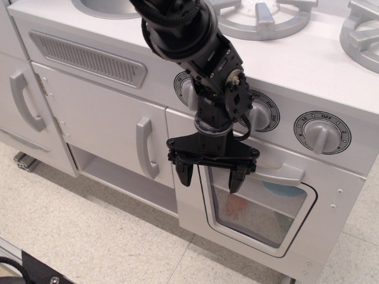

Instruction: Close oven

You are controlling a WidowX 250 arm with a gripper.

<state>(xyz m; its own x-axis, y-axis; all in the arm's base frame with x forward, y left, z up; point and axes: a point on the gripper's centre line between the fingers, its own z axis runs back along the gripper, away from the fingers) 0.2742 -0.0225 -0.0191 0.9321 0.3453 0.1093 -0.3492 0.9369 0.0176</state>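
Oven door flush shut, hand wide open, empty, before it

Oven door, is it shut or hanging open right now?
Shut, or nearly: the oven door stands upright, flush with the front panel, no gap visible. The open gripper hovers before it.

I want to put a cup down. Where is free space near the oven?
Countertop strip between burner and knobs is bare. Floor left of the oven door is free. By the gripper and handle it is crowded.
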